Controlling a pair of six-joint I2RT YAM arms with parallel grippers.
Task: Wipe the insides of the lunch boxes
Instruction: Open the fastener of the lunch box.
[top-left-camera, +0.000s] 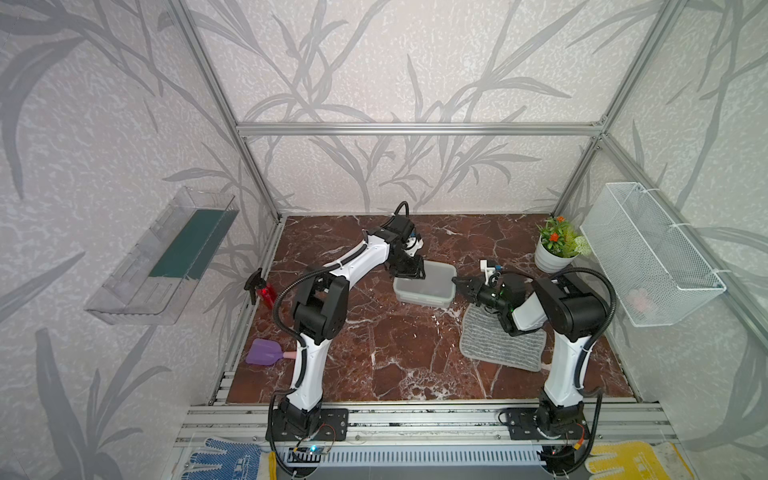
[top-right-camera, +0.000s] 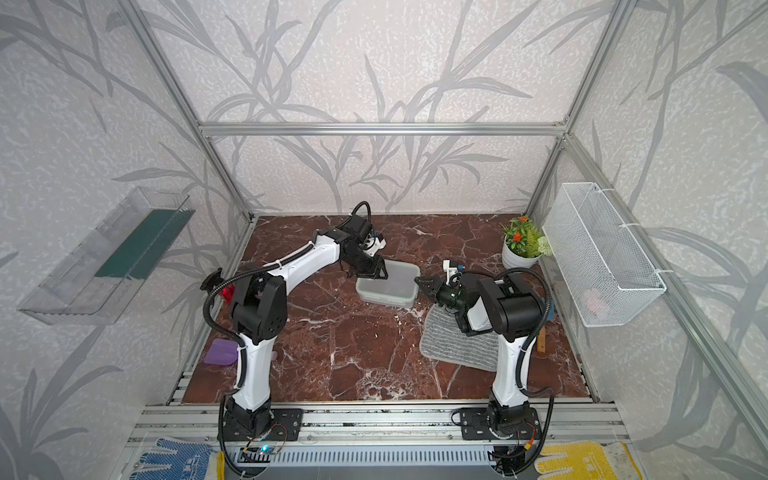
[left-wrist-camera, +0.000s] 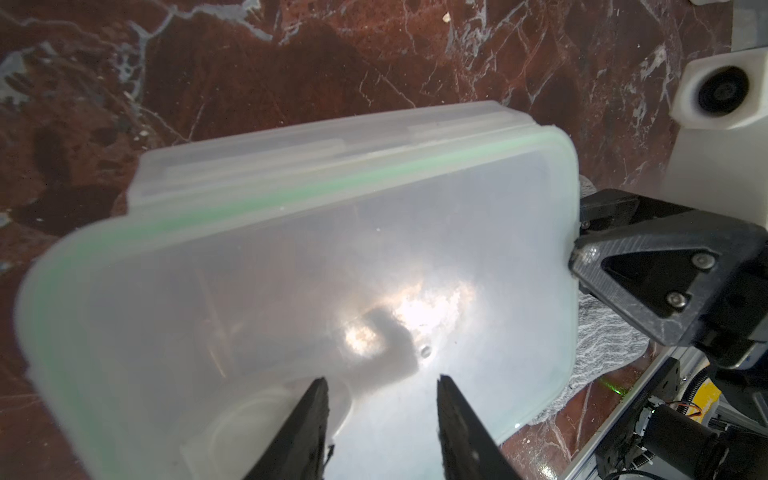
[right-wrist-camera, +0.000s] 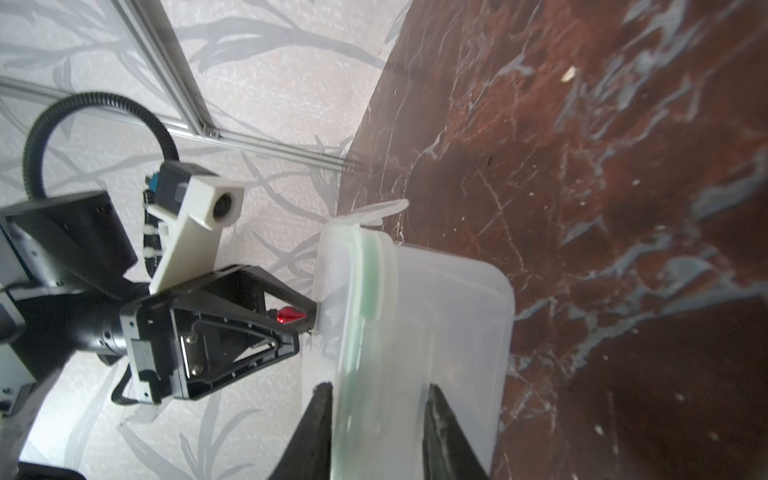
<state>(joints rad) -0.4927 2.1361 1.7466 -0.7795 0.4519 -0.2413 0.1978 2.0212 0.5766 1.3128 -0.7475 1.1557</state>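
Observation:
One lunch box (top-left-camera: 432, 286) (top-right-camera: 390, 286), a translucent greyish tub with its green-rimmed lid on, sits mid-table. In the left wrist view the lid (left-wrist-camera: 332, 249) fills the frame. My left gripper (left-wrist-camera: 380, 378) (top-left-camera: 409, 274) is open, with its fingertips set down on the lid top near the box's left end; the right wrist view shows the left gripper (right-wrist-camera: 309, 328) touching the lid. My right gripper (right-wrist-camera: 378, 384) (top-left-camera: 457, 284) is turned on its side at the box's right end. Its fingers are partly open and closing over the lid rim and end wall of the lunch box (right-wrist-camera: 436, 311).
A grey striped cloth (top-left-camera: 498, 345) lies under the right arm. A potted plant (top-left-camera: 555, 253) stands back right beside a white wire basket (top-left-camera: 648, 253) on the wall. At the left are a red spray bottle (top-left-camera: 266, 291), a purple scoop (top-left-camera: 264, 352) and a clear acrylic tray (top-left-camera: 162, 257).

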